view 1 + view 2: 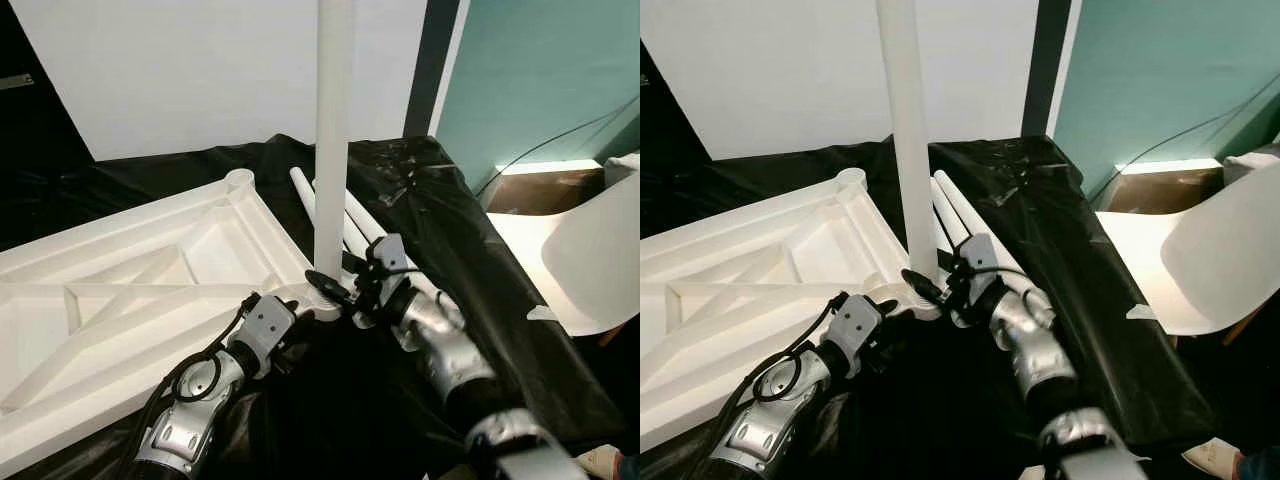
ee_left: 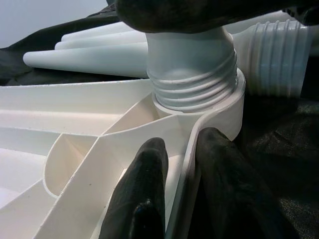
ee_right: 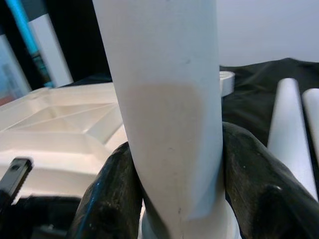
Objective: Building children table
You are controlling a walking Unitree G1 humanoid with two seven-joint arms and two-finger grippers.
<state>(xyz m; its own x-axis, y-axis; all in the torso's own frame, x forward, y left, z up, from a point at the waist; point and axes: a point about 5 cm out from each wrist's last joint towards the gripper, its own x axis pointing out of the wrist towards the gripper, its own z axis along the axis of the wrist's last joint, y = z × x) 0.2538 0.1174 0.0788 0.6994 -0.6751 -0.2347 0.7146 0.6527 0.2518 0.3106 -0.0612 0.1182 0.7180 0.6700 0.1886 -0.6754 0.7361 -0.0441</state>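
The right gripper [image 3: 174, 199] has its fingers [image 3: 112, 199] clamped on either side of the upright white leg [image 1: 333, 140], low down near its threaded base at the corner socket [image 2: 219, 107] of the upturned table panel [image 1: 130, 290]. The left gripper [image 2: 179, 174] pinches the panel's rim beside that socket, one finger on each side. Spare legs [image 1: 965, 220] lie beyond on black sheeting [image 1: 470, 270].

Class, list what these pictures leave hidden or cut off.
1. Top of the upright leg: cut by the eye views' upper edge.
2. Far end of the tabletop: cut by the left edge.
3. Leg's thread depth in the socket: hidden, left wrist view.
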